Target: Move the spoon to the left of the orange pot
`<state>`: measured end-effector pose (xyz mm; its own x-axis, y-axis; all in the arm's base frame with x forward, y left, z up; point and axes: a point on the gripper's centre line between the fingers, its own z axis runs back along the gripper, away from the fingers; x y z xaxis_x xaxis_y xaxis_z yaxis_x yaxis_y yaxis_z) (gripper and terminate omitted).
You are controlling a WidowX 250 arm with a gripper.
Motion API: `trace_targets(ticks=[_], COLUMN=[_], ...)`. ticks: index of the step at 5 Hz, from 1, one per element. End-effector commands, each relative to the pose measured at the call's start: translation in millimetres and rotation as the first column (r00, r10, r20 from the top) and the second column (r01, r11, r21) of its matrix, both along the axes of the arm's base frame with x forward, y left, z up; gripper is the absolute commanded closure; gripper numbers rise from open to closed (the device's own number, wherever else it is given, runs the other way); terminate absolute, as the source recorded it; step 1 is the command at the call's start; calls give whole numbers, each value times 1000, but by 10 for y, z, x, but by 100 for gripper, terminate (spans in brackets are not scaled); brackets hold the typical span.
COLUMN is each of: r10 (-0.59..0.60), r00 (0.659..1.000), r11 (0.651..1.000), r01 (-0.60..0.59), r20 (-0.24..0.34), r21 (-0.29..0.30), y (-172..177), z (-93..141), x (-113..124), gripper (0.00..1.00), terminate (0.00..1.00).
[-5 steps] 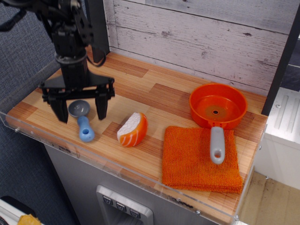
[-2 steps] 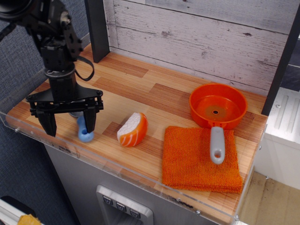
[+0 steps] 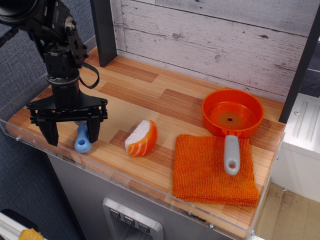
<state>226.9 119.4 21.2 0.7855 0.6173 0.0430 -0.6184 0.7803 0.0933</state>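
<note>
The spoon's light-blue handle lies on the wooden counter near the front left edge. Its dark bowl is hidden behind my gripper. The gripper is open and low over the counter, with its two black fingers on either side of the spoon's upper part; the right finger is close beside the handle. The orange pot stands at the back right, and its grey handle rests on the orange cloth. The spoon is far to the left of the pot.
An orange-and-white sushi toy sits just right of the spoon. An orange knitted cloth lies at the front right. A clear lip runs along the front edge. A dark post stands at the back left.
My gripper has moved left and toward the front edge and come lower, covering the spoon's bowl. The spoon's handle end has swung a little to the left. The fingers stay open.
</note>
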Motion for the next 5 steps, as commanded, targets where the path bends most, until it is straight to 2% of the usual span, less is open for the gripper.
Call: trace_targets(ticks=[1, 2, 3, 5], r10=[-18, -57, -84, -210], r00=[1000, 998, 996, 976], r11=[1000, 998, 995, 977], r01=[18, 57, 83, 207], r20=[14, 7, 16, 52], r21=[17, 23, 54, 55], y=[-43, -44, -32, -20], z=[-65, -81, -31, 77], x=[81, 91, 109, 137], gripper=[0, 100, 100, 100], terminate=[0, 0, 0, 0])
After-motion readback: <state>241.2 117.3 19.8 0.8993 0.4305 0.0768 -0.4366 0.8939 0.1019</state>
